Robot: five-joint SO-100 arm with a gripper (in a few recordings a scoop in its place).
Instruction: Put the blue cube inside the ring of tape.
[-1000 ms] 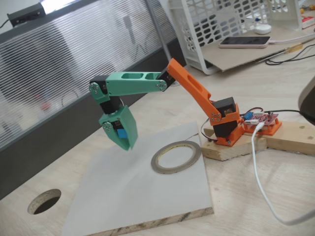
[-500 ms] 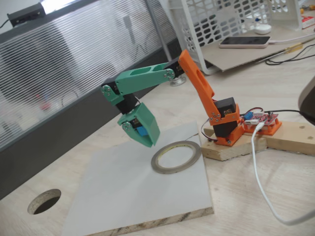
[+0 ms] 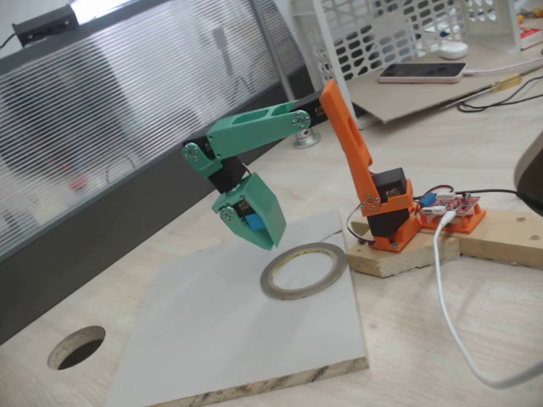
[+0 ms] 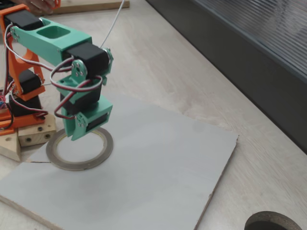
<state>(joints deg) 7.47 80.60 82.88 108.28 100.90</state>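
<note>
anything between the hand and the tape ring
Nothing: in a fixed view, bare grey board separates the green hand, holding the small blue cube, from the flat grey-brown tape ring.

Both fixed views are evenly and brightly lit by soft, diffuse light. Shadows are faint: a pale smudge lies on the grey board (image 4: 158,158) under the gripper (image 4: 88,122). A bright strip glares at the top left above the ribbed panel (image 3: 127,110). Focus is fairly sharp, with slight softness and grain throughout.
</note>
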